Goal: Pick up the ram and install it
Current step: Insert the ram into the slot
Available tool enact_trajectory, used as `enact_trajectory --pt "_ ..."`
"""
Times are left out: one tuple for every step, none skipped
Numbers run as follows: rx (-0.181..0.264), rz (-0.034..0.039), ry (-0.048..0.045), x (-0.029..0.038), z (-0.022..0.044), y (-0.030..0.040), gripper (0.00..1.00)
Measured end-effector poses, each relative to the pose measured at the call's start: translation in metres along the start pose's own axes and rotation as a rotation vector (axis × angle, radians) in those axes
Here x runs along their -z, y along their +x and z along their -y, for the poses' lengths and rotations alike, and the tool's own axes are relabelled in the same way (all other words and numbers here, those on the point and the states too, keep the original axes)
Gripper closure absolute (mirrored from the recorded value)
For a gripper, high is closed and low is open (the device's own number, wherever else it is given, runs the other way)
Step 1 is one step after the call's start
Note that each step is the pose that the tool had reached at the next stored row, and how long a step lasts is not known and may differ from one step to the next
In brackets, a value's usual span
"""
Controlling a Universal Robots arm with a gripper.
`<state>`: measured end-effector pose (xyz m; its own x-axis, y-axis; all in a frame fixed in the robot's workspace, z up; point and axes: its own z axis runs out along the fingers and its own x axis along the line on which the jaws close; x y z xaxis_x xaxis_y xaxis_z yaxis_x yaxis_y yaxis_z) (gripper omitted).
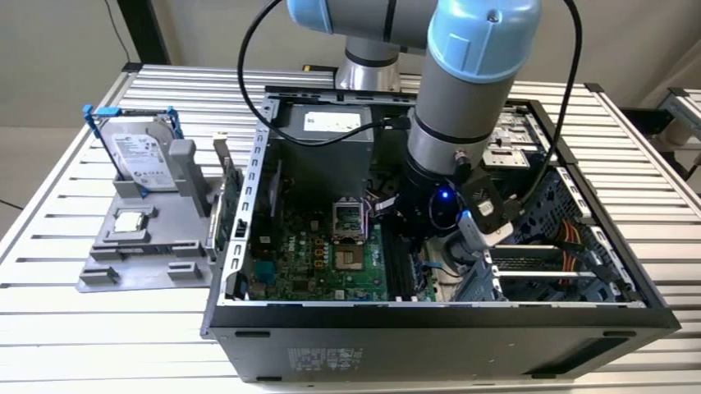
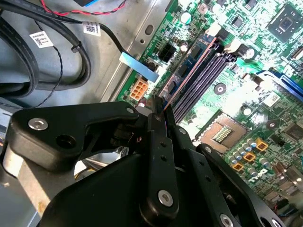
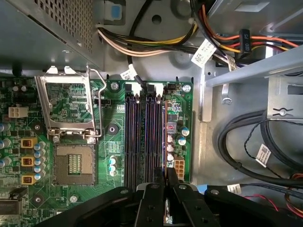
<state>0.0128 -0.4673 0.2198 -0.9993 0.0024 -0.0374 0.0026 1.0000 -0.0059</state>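
Gripper (image 1: 422, 238) is down inside the open case (image 1: 438, 316), over the motherboard (image 1: 318, 254), on the exterior view's right of the CPU socket (image 1: 348, 217).

Claw is narrow. In both wrist views the fingers (image 2: 158, 123) (image 3: 171, 177) are pinched on a thin edge-on board, the ram (image 2: 185, 74) (image 3: 164, 142).

The ram stands upright along the outermost memory slot (image 3: 160, 137), the one farthest from the CPU socket and next to the board edge. I can't tell if it is fully seated. The other slots beside it are bare.

The grey holder (image 1: 143, 254) sits on the table (image 1: 88, 328), at the exterior view's left of the case. The hard drive (image 1: 143, 156) stands upright in it. The green card (image 1: 226, 205) stands at the holder's case-side edge.
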Motion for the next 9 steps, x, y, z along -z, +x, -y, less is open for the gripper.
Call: enact_trajectory --pt "0.000 0.0000 0.0001 -0.0003 -0.0003 0.0000 1.00" --pt "0.000 0.0000 0.0000 -0.0006 -0.0006 0.0001 1.00" --pt "0.000 0.0000 0.0000 -0.0008 -0.0010 0.0001 1.00" --pt "0.000 0.0000 -0.0002 -0.0011 -0.0013 0.0001 1.00" --pt "0.000 0.0000 -0.0001 -0.0012 -0.0014 0.0001 1.00" --pt "0.000 -0.0001 0.0002 -0.0012 -0.0013 0.0002 1.00" --pt "0.000 -0.0001 0.0002 -0.0013 -0.0013 0.0004 1.00" --pt "0.000 -0.0001 0.0001 -0.0016 -0.0014 0.0008 1.00" --pt "0.000 0.0000 -0.0003 -0.0020 -0.0014 0.0011 1.00"
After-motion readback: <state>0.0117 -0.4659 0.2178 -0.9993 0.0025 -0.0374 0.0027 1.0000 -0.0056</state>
